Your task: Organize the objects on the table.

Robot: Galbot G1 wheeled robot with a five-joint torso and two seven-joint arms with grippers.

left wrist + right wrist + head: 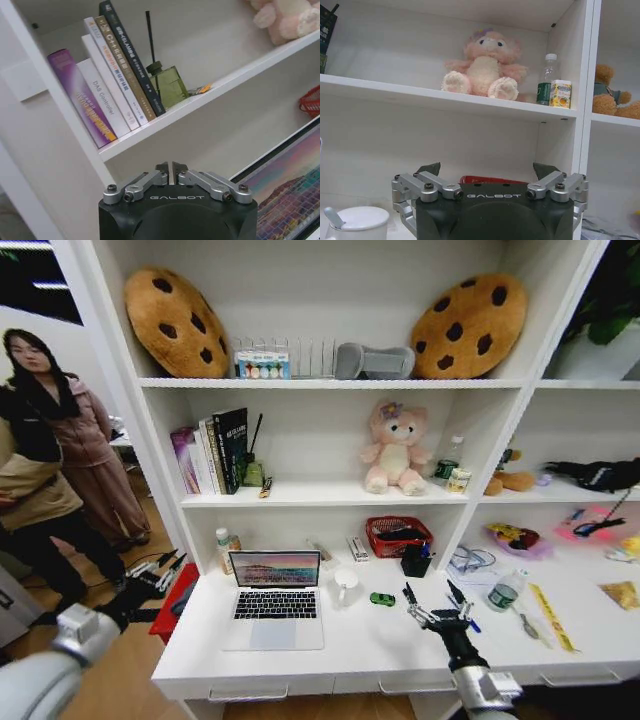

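Toy car (382,598), green, table (380,645) centre-frame, long axis across frame: sits just up-left of my right gripper (434,602), jaws wide w/ nothing held, far nearer than my left gripper (160,564), pinched shut & empty, frame's left.

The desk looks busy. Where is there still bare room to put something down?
The table is bare along its front edge, between the laptop and the open right gripper. It is crowded at the back, around the white cup, green toy car and red basket.
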